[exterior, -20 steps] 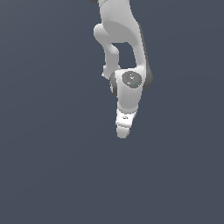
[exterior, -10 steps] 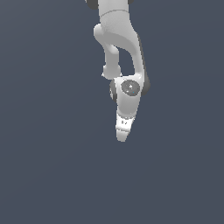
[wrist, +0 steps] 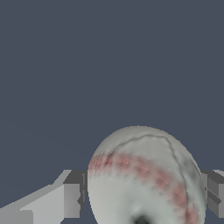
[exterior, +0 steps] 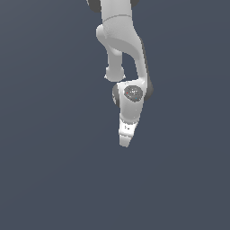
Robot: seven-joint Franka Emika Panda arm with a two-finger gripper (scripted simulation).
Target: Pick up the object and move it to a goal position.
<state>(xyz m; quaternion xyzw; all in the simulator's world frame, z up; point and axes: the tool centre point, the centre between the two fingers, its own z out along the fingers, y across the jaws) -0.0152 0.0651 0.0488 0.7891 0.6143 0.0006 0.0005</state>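
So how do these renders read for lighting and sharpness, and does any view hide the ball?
Exterior view: flat, even light, no cast shadows, arm soft-edged; the gripper hides the ball. Wrist view: the ball fills the lower frame, blurry red stitching, cropped by the edge, a finger at each side.

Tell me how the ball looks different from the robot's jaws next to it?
The off-white round ball with red stitch marks is curved and patterned; the grey blocky gripper jaws are flat-sided and plain. The ball sits between the jaws, one on each side. Both look pale.
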